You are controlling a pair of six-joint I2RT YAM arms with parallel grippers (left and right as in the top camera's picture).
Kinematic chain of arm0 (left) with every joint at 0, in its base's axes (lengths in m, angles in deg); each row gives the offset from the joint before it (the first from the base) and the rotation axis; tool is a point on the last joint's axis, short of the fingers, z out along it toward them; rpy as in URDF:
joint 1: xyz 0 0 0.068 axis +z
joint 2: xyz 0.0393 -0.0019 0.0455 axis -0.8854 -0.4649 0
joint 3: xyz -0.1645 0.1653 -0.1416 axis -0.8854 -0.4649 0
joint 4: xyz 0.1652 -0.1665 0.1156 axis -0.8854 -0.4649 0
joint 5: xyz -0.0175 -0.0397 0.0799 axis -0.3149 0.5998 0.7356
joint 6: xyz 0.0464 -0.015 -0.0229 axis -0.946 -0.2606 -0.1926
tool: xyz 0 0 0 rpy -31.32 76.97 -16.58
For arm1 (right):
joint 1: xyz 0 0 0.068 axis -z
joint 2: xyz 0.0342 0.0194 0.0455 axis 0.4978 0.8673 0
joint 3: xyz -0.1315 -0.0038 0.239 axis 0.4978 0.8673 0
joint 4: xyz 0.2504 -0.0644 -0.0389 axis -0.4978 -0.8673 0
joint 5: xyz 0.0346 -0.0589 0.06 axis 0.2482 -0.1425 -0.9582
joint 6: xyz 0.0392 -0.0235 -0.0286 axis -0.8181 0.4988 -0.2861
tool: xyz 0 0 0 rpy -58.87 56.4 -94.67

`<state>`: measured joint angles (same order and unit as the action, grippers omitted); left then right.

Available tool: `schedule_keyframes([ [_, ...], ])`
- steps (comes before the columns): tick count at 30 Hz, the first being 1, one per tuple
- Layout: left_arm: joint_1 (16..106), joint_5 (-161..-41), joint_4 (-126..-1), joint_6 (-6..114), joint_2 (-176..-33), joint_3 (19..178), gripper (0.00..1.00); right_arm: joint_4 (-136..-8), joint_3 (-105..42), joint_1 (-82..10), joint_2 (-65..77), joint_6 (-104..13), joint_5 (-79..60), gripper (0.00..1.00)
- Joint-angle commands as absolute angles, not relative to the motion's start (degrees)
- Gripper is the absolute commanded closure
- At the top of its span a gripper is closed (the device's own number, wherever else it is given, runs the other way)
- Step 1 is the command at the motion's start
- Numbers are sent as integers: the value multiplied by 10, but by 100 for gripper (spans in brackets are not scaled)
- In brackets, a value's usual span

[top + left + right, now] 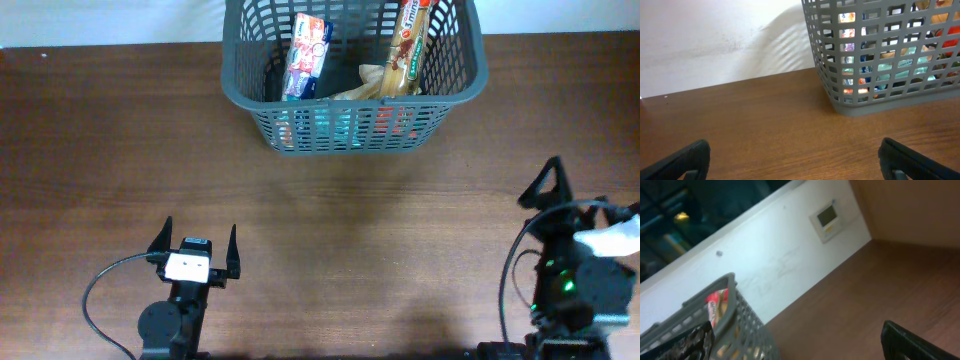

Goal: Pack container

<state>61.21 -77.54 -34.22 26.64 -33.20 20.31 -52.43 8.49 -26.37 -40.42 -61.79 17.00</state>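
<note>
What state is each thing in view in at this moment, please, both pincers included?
container: upright on the table, open-topped, partly filled.
white-and-blue packet: inside the container, propped on end.
long brown packet: inside the container, propped on end.
left pincer: open, holding nothing, short of the container.
right pincer: open, holding nothing, short of the container.

Left gripper (200, 232): black, two tapered pointed fingers.
Left wrist block (186, 266): white housing, small dark unit on top.
Left arm base (165, 322): black, rounded joint casing.
Left cable (98, 290): thin, black, curved in a loop.
Right gripper (552, 175): black, tapered fingers.
Right arm (580, 305): black body, green indicator light (567, 284), white part (612, 240) near wrist.
Right cables (503, 280): black, thin.
</note>
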Motion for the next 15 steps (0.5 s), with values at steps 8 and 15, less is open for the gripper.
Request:
schedule_keyframes([
  [8, 616, -771, -342, 257, -327, 198, 1, -456, 259, -299, -546, -621, 156, 1],
  [15, 616, -771, -342, 257, -327, 198, 1, -450, 315, -298, -584, -620, 157, 1],
])
